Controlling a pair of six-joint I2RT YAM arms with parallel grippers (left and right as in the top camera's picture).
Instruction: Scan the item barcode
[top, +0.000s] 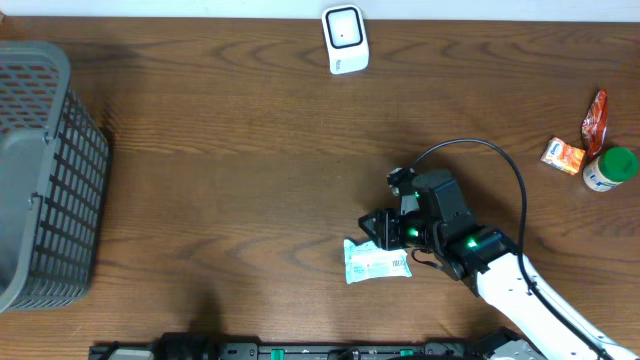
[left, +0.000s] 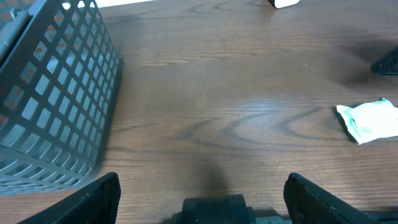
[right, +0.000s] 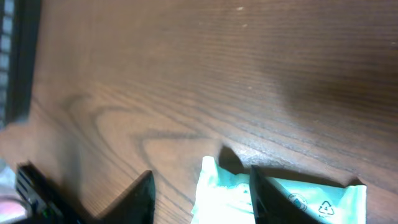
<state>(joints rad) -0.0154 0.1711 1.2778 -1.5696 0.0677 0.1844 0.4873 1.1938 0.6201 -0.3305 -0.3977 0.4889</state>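
Right fingers stood parted, gripping nothing, over one end of the white-green packet lying flat on the tabletop; left fingers hung wide apart, empty.

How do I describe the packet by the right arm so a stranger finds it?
On the table, find the right gripper just right of the middle. The packet lies flat right beside it, alone in pale mint and white; the far-right box is orange.

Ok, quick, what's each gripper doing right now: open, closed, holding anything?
Left gripper: open, holding nothing.
Right gripper: open, set over one end of the pale green plastic packet, not gripping it.
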